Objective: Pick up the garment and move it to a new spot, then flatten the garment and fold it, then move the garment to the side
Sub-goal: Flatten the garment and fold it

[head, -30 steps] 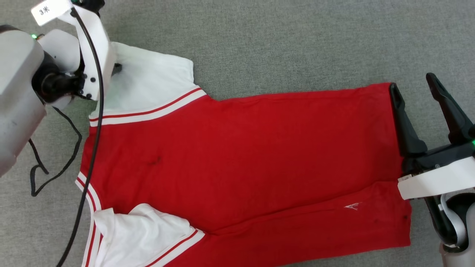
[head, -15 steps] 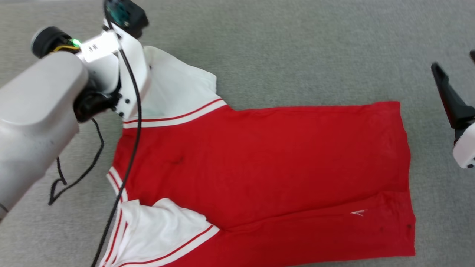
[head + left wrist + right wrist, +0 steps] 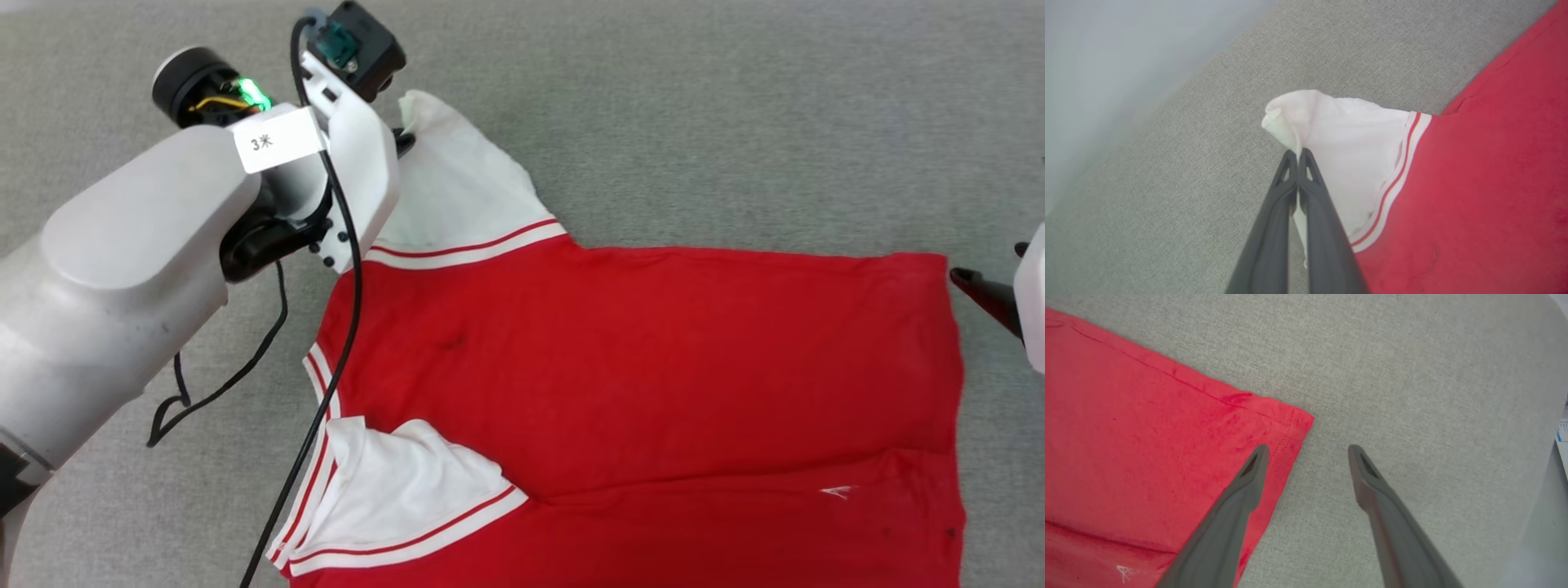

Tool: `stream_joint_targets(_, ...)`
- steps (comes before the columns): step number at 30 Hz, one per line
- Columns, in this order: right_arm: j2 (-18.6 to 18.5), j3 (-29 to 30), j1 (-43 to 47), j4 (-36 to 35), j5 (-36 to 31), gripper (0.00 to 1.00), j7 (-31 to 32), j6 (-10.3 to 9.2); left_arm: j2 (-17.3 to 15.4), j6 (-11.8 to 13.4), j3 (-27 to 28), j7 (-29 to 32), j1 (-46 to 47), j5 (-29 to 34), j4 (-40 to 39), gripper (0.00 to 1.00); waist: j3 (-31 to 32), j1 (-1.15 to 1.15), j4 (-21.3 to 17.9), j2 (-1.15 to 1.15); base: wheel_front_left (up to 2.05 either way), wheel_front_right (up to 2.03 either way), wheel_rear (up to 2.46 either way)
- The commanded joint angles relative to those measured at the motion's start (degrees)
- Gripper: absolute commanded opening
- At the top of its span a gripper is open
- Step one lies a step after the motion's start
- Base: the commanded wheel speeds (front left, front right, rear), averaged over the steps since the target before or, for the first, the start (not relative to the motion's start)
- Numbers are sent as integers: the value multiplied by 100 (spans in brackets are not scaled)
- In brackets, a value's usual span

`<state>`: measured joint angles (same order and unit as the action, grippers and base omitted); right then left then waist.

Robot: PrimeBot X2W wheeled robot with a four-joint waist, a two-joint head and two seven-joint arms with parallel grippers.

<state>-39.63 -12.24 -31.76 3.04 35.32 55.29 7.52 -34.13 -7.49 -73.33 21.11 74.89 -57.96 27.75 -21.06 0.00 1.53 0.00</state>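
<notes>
Light: bright, even and diffuse, with no glare.
Shadows: faint and soft-edged on the grey woven-fabric surface (image 3: 735, 122), close under the pale plastic left forearm (image 3: 122, 269).
Small green indicator lamp (image 3: 249, 90): glowing, slightly bloomed.
Head view: sharp throughout.
Left wrist view: hazy and washed out. The upper left corner dissolves into pale grey blur, and the left gripper's dark fingers (image 3: 1274, 228) go soft toward the bottom edge.
Right wrist view: the red jersey-style T-shirt with white sleeves (image 3: 1126, 437) is saturated, its stitching legible. The right gripper's dark fingers (image 3: 1224, 522) are defocused, and the lower right corner is blurred pale.

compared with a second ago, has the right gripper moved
Yes. In the head view the right gripper has drawn back rightward from the hem of the garment, which its finger and body overlapped earlier.
</notes>
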Motion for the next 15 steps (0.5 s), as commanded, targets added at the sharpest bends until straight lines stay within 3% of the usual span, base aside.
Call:
stream_joint_targets(1, -27, -71, -134, 61, -40, 100, 22, -6, 17, 12, 6, -37, 60, 46, -35, 0, -83, 0, 85, 0, 0, 0, 0)
stream_joint_targets(15, 382, -928, -467, 1463, -145, 100, -143, -5, 158, 12, 2, -367, 273, 161, -205, 0, -510, 0, 362, 0, 0, 0, 0)
